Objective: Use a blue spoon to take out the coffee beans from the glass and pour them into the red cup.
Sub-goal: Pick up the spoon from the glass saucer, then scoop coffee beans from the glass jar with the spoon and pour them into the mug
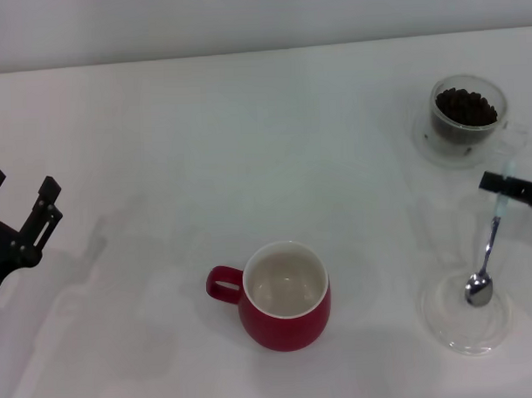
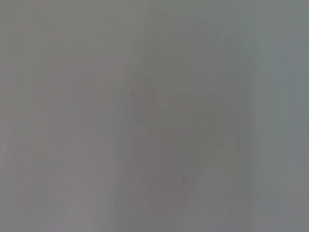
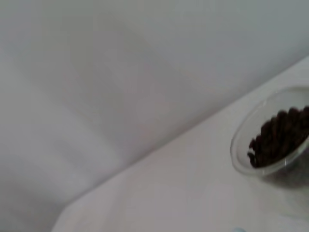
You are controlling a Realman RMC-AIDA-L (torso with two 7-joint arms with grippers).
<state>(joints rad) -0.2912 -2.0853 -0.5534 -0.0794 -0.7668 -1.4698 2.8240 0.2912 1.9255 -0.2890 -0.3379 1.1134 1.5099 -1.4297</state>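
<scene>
The left gripper (image 1: 21, 200) is sitting at the far left edge of the scene, its two black fingers (image 1: 46, 211) spread apart and gripping nothing. The right gripper (image 1: 508, 185) is reaching in from the right edge, its fingers closing on the blue spoon (image 1: 488, 252) by its handle.
</scene>
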